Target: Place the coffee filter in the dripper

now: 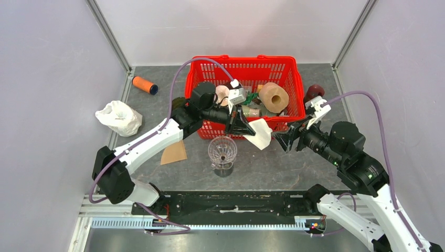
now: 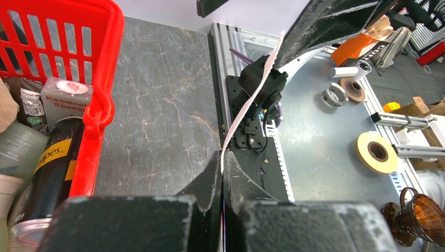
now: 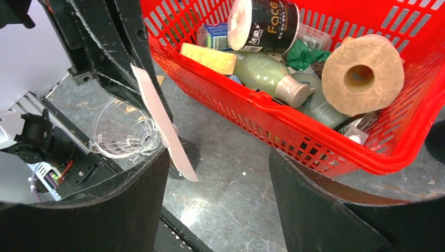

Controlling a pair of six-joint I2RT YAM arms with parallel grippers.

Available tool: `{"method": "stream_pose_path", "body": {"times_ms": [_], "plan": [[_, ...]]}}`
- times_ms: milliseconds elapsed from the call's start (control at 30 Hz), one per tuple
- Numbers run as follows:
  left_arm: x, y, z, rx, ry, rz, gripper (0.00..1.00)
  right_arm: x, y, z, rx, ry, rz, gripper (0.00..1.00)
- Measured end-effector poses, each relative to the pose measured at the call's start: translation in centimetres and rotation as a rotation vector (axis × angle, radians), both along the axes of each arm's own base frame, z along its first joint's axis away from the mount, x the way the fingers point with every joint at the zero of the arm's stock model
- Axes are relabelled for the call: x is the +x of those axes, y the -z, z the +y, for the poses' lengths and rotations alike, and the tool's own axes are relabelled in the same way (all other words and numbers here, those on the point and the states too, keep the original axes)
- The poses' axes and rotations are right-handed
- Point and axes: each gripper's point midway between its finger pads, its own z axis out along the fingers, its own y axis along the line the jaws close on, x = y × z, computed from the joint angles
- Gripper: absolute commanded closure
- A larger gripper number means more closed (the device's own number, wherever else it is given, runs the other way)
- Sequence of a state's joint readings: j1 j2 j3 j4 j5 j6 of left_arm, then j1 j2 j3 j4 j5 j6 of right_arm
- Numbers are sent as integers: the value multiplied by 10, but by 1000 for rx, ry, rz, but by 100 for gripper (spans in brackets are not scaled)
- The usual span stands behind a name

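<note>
Two jaws of the left gripper (image 1: 245,127) pinch the white coffee filter (image 1: 262,134) flat, up beside the clear dripper (image 1: 222,150) rather than over it, the right gripper (image 1: 282,139) wide open and empty nearby, so releasing now would likely drop it onto the table (image 1: 294,168).

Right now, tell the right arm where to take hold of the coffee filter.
I'd pinch its free right edge, coming from the right. The coffee filter hangs as a flat sheet, the left gripper shut on its left side, so that thin edge faces the open right gripper.
</note>
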State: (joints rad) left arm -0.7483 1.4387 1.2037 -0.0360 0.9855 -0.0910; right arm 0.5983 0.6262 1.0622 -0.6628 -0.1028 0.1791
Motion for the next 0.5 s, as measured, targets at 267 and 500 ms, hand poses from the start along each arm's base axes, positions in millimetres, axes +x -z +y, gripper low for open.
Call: {"method": "stream_pose_path", "body": {"times_ms": [267,500], "plan": [[-4,-1,1,-5,22,0,98,7,1,-3,-8,40,1,23],[-8,1,2,-3,46,4,98,11,-3,-2,1,48,-14,23]]}}
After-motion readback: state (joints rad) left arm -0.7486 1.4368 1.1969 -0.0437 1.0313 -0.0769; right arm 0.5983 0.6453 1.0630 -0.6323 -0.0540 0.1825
